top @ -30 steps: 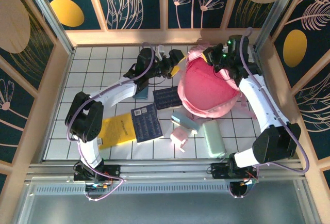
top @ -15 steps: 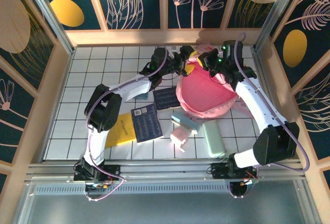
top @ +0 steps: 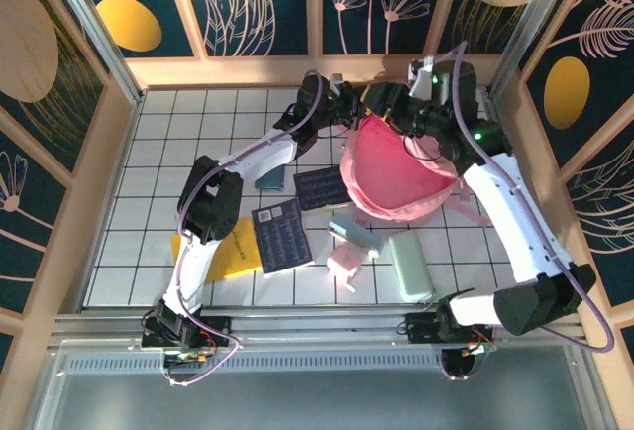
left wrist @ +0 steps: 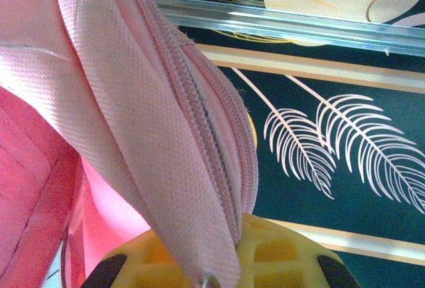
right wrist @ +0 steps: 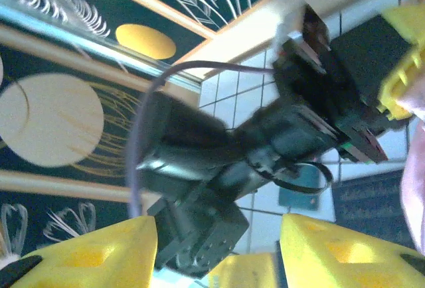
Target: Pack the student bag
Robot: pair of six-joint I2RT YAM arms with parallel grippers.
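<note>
The left fingers (left wrist: 285, 256) sit pressed close together, and the zip edge of the student bag (left wrist: 133, 102) runs down into them, so they appear to be pinching that pink band. From above, these left fingers (top: 349, 113) are at the bag's far left rim, with the student bag (top: 396, 167) bulging out from them toward the arm bases, its rim raised at the far end. The right fingers (right wrist: 86, 255) stand well apart with nothing between them. They face the left arm's black wrist (right wrist: 312, 109) across a short gap, and a strip of pink fabric shows just past their right tip. In the overhead view the right fingers (top: 394, 105) hover at the bag's far rim, just beside the left pair. On the near side of both pairs of fingers, beyond the bag's near edge, a mint green case (top: 409, 265) and a small pink box (top: 347, 260) lie on the white tiled surface (top: 198, 133). A dark booklet (top: 280, 235) overlaps a yellow one (top: 223, 247) further left of these. A second dark booklet (top: 320, 187) rests under the left arm, touching the bag's left side.
</note>
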